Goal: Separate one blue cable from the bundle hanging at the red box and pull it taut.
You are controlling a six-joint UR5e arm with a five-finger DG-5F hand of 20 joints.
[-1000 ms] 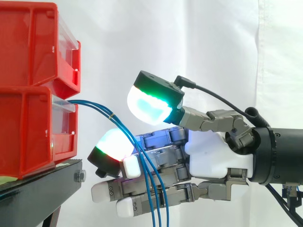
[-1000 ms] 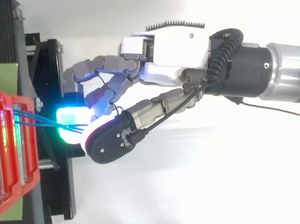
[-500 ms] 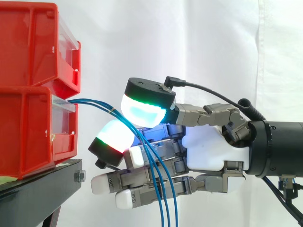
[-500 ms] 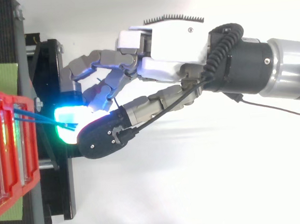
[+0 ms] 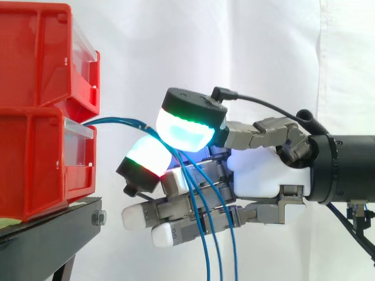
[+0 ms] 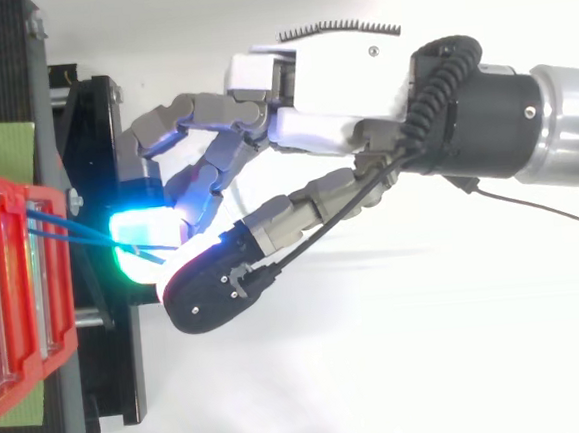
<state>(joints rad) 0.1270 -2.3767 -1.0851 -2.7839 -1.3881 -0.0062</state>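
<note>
Robot hand [image 5: 261, 175] curled; thumb and finger pads [image 5: 186, 130] pinching blue cables [image 5: 117, 120]. Strands hang past its fingers. Red bin [image 5: 35, 164] beyond fingertips.

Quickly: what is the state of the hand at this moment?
Hand: closed on the blue cables, pinched between its thumb and a finger.

Blue cables [image 5: 117, 122]: thin, several strands, curved and not taut | exit the front of the red box [image 5: 35, 164] close together, arch outward, then fan into three strands hanging down | red box: lower of two stacked, upright, at the right edge of the black stand [image 5: 53, 231].
</note>
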